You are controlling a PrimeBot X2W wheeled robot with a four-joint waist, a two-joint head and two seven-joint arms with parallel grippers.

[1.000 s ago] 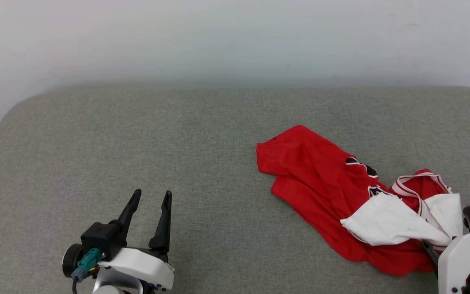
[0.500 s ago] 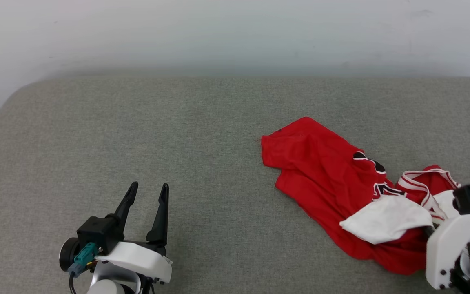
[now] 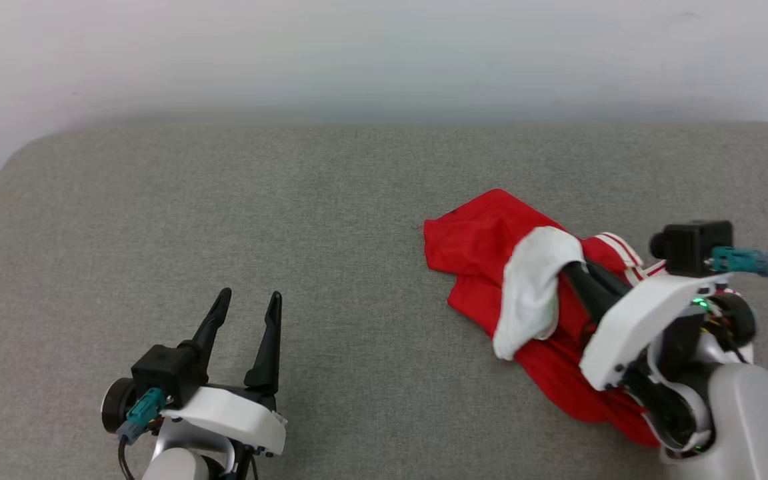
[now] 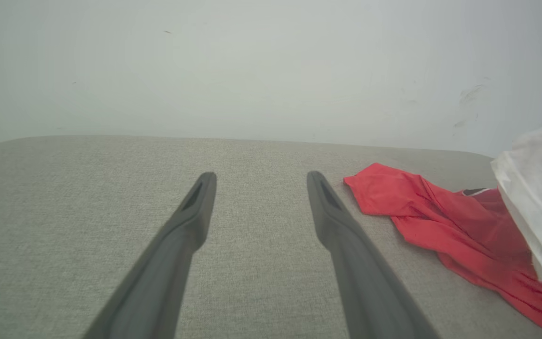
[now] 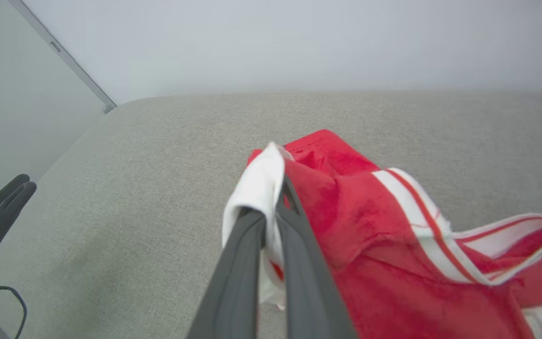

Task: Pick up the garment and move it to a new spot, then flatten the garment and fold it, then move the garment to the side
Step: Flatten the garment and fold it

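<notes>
Grey cloth-covered table carries the jersey shirt at right, lying far-left to near-right, its white sleeve pinched by the closed right gripper; the left gripper, spread and empty, stands well apart at left.

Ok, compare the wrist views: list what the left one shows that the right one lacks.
Left wrist view: how wide the left pincer stands open over the grey cushion, and a black mark on the garment. Right wrist view: the right pincer shut on the garment's white sleeve, and the striped trim. Both: garment, cushion, pale wall, left pincer.
</notes>
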